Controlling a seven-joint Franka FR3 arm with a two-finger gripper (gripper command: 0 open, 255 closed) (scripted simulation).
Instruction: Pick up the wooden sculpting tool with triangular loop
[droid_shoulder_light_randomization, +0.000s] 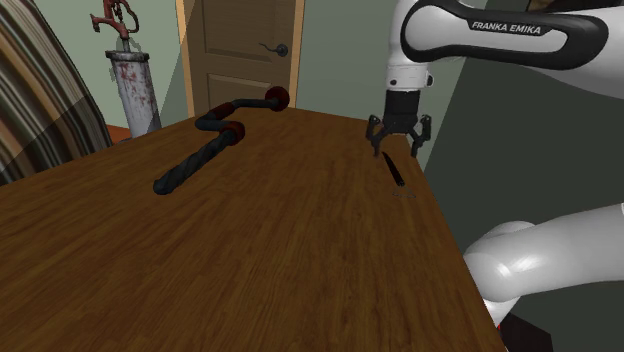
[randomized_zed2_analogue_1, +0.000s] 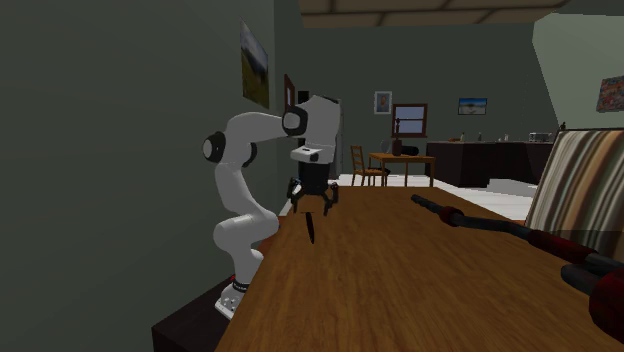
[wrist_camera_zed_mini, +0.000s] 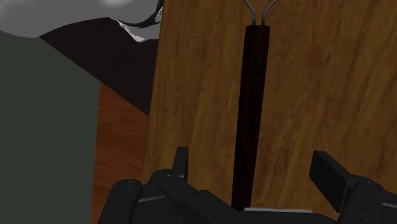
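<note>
1. Gripper: In the shoulder view the gripper (droid_shoulder_light_randomization: 398, 146) hangs in the upper right of the frame, pointing down over the right edge of the brown wood-grain table (droid_shoulder_light_randomization: 250, 260). It is released. In the wrist view its 2 black fingers (wrist_camera_zed_mini: 181, 163) stand wide apart, 1 on each side of the tool handle, and neither touches it.

2. Task item: The sculpting tool (droid_shoulder_light_randomization: 394, 171) lies flat on the table near that right edge, directly below the gripper and extending toward the lower right of the frame. In the wrist view its handle (wrist_camera_zed_mini: 251, 108) is a straight, very dark rod running away from the gripper between the fingers. A thin grey wire loop (wrist_camera_zed_mini: 257, 9) starts at the handle's far end.

3. Second exterior view: The gripper (randomized_zed2_analogue_1: 313, 196) sits at the centre, just above the tool (randomized_zed2_analogue_1: 311, 228), which rests on the table (randomized_zed2_analogue_1: 400, 290) close to its left edge.

4. Other items: A dark crank-shaped tool (droid_shoulder_light_randomization: 205, 145) with red sections lies on the table in the upper centre-left of the shoulder view, well apart from the gripper. A closed brown door (droid_shoulder_light_randomization: 240, 45) stands behind it at the top of the frame.
</note>
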